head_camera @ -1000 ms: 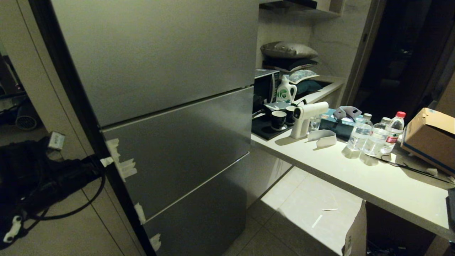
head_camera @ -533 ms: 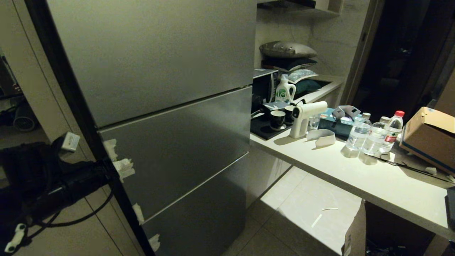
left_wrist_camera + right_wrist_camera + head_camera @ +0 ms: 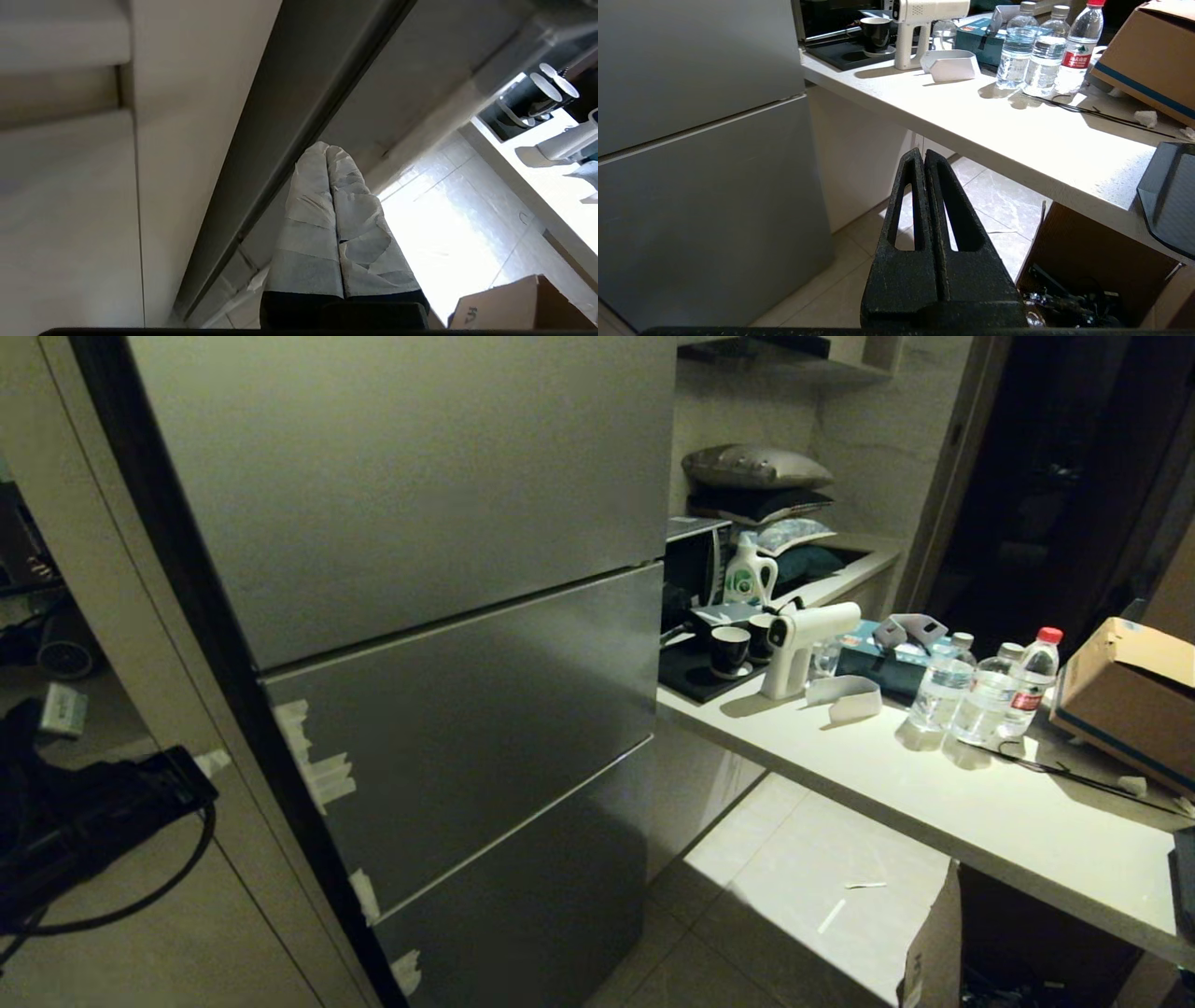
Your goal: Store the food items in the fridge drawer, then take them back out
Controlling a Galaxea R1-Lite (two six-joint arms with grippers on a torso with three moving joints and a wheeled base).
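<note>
A tall grey fridge (image 3: 420, 523) stands closed beside a pale desk (image 3: 934, 803); glossy floor tiles (image 3: 794, 896) catch bright light below.

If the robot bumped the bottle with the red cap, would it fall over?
Probably yes. The red-capped bottle is tall and narrow, so a push near its cap would likely tip it. It stands beside two other bottles, which might get knocked too. On its side it would likely roll, being round.

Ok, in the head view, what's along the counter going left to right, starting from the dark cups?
Dark cups → white spray gun → teal tissue box → water bottles → cardboard box.
</note>
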